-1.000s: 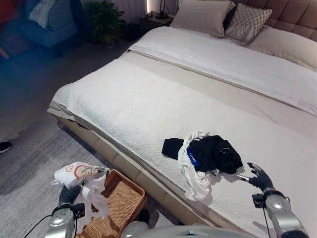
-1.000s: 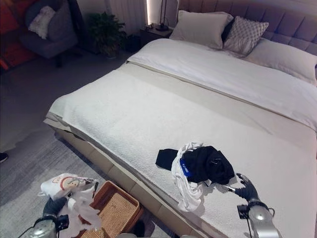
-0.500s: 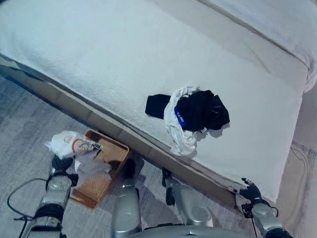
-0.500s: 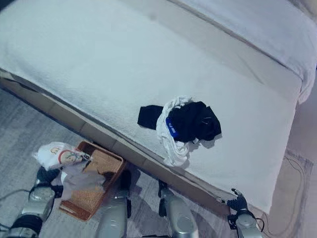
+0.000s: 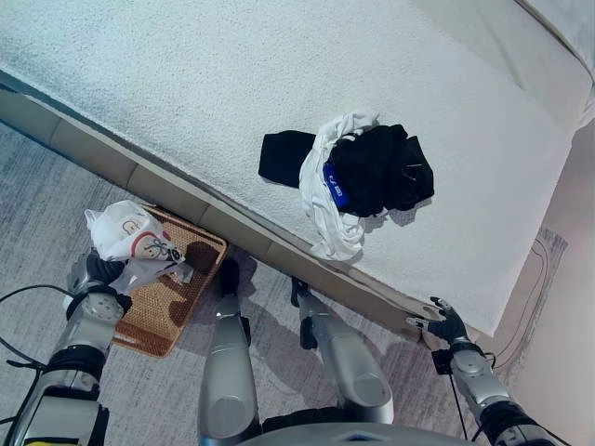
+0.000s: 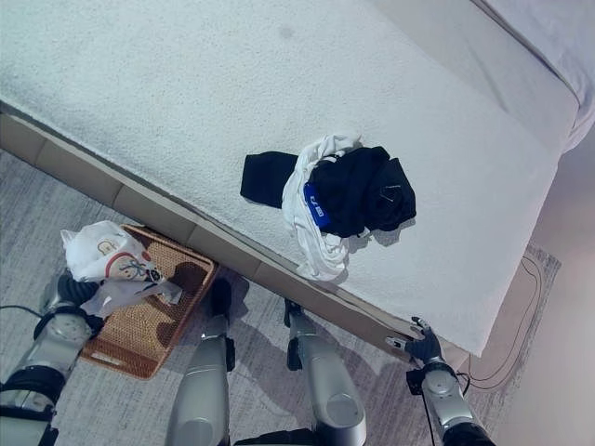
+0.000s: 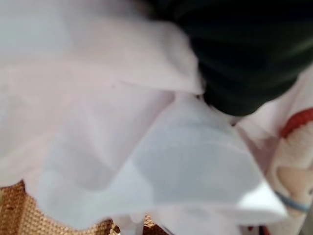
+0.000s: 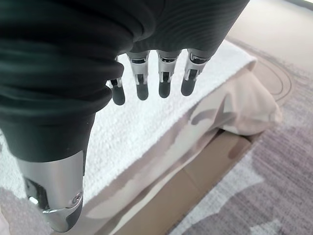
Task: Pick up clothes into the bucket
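One bed. One woven basket on the floor. One bundled white printed garment over it. On the bed, one pile: one white garment, two black pieces. Two robot hands: left hand, right hand.

I am making out no readable text. The blue tag on the clothes pile on the bed is showing marks too small to read, and the white garment at left is carrying only a cartoon print.
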